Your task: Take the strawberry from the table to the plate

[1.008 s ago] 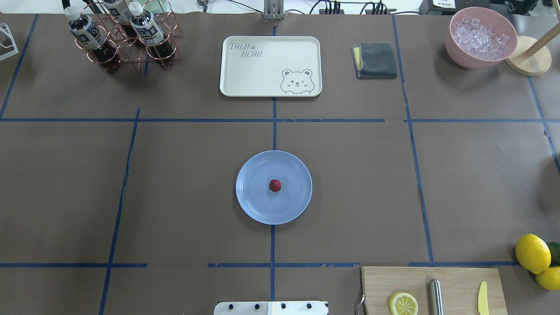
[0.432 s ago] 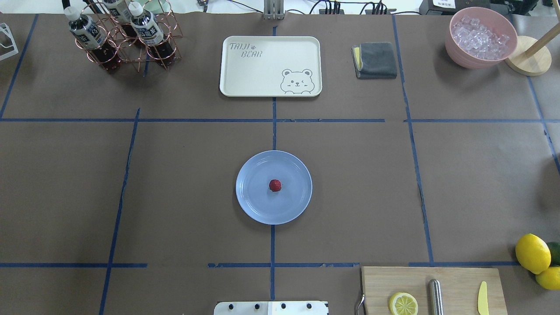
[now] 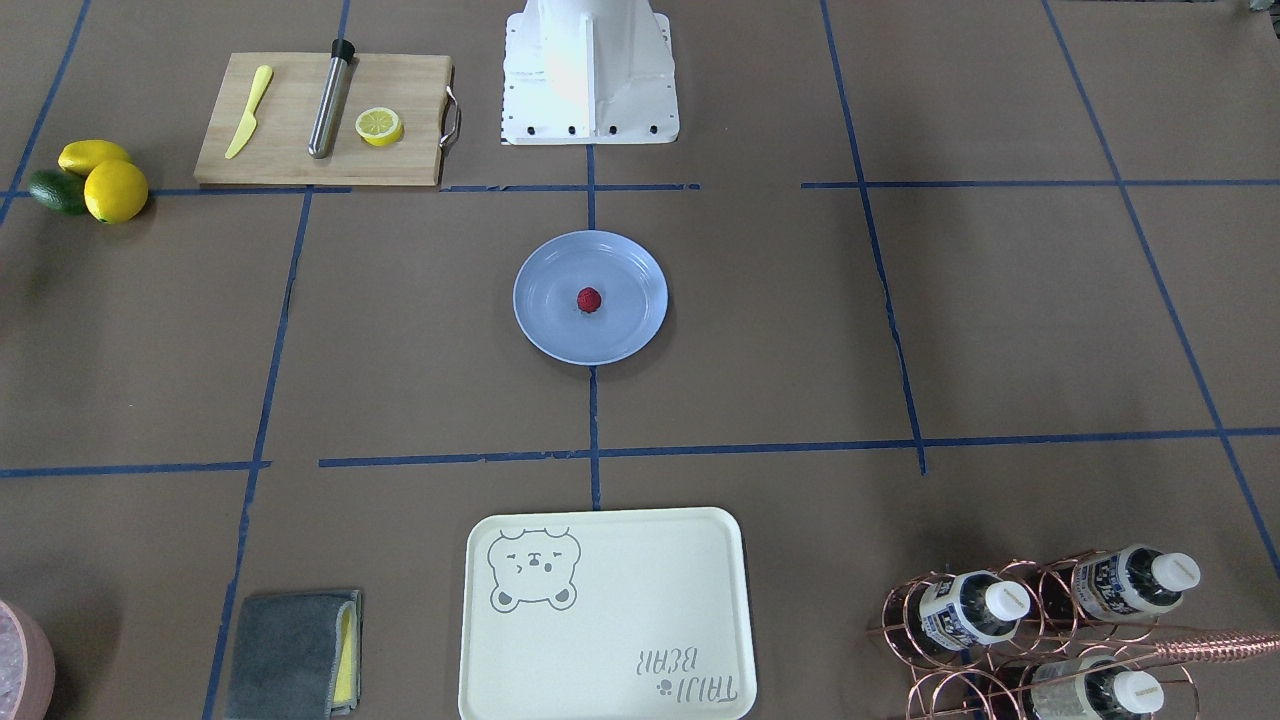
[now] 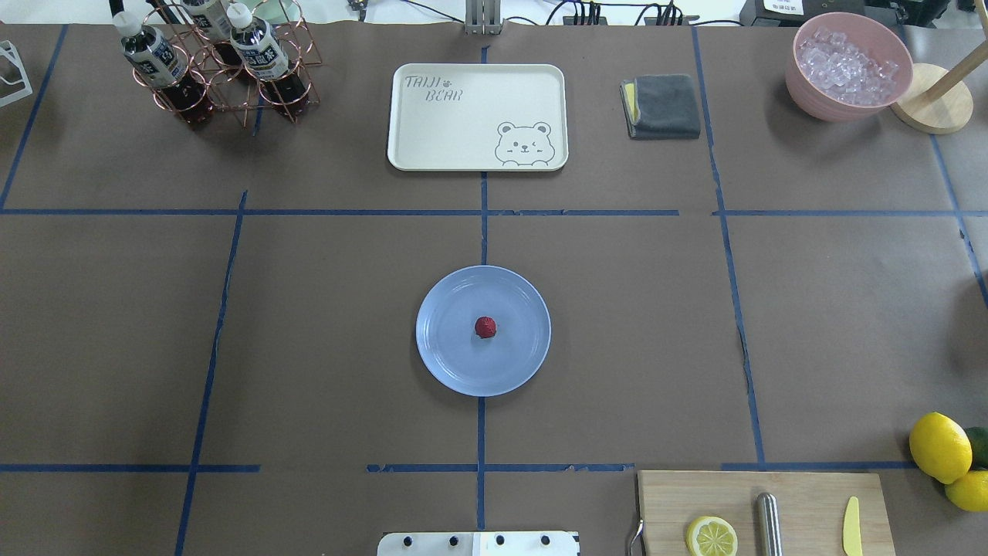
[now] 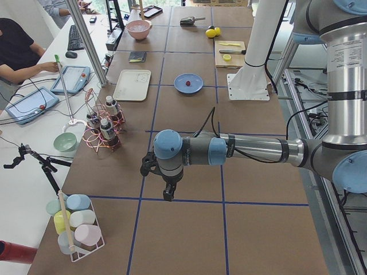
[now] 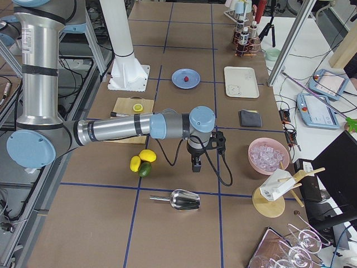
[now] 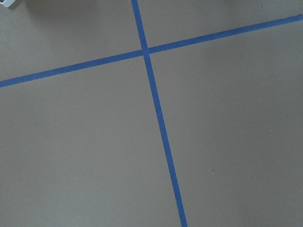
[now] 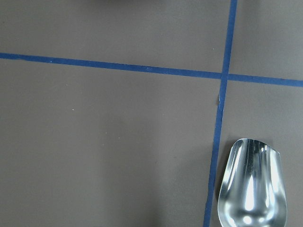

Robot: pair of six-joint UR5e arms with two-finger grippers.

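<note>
Right, the tiny dark-red bumpy strawberry sits on the round light blue plate, close to its middle, with nothing touching it. The plate rests on the brown paper-covered table, over the central blue tape line, midway between the table's left and right ends. Both arms are well apart from the berry. Seen from the table's left end, the near arm stretches across the paper and the left gripper hangs fingers-down high above a tape line. From that angle I cannot tell whether its jaws are apart or together. From the right end, the right gripper points down over bare paper, between the pair of yellow lemons and the pink bowl of ice cubes. I cannot tell how its jaws stand either. The left wrist camera shows only crossing tape lines. The right wrist camera catches a tape crossing and the shiny metal scoop at lower right. On the far side of the table lies the cream rectangular tray with a bear drawing, with a folded grey cloth to its right. Near right, the wooden cutting board carries a halved lemon.
</note>
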